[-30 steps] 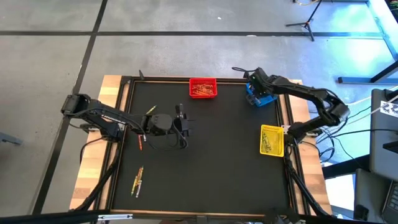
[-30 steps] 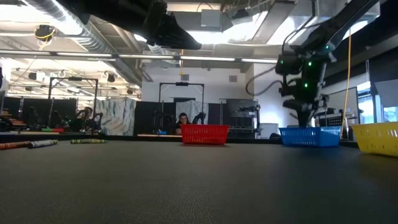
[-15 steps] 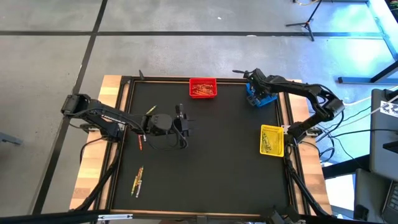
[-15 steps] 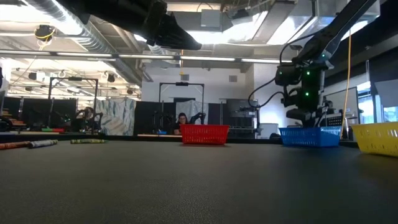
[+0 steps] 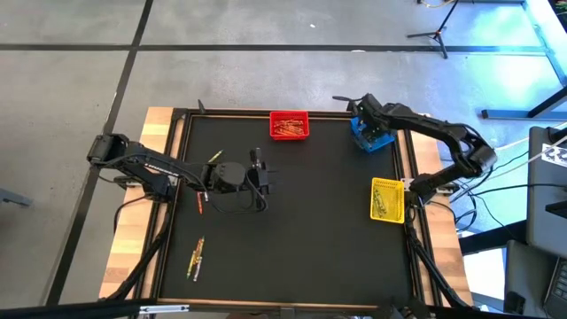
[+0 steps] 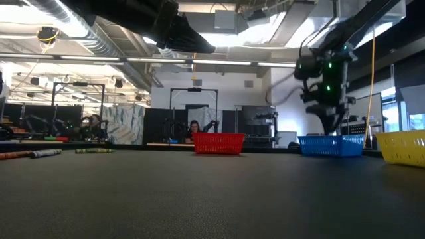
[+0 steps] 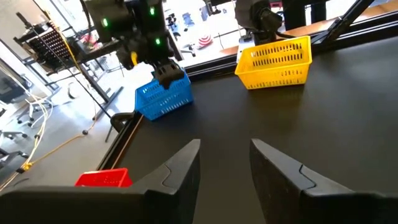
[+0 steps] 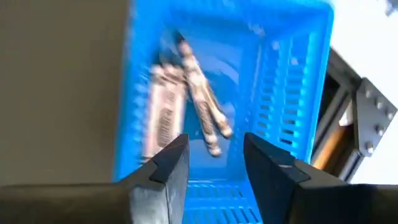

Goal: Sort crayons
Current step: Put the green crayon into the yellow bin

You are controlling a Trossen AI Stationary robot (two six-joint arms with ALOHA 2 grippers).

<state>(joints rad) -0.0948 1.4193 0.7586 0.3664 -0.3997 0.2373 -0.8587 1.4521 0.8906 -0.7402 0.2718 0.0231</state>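
Right gripper (image 5: 361, 113) hangs over the blue bin (image 5: 376, 142) at upper right of the high view, fingers (image 8: 165, 171) spread with nothing between them; a few crayons (image 8: 196, 106) lie in the bin directly below. Red bin (image 5: 289, 125) at top centre and yellow bin (image 5: 387, 199) at right also hold crayons.

Left gripper (image 5: 262, 170) waits left of centre, fingers (image 7: 180, 171) parted and empty, pointing toward frame right.

Loose crayons left: one (image 5: 214, 157) just upper left of the left gripper, one dark-red (image 5: 199, 202) below it, three at lower left, long axes roughly up-down in frame.

All the loose crayons lie behind the left gripper's fingers, far from the right arm. Likely the left arm's job; it would need to pull back and turn.
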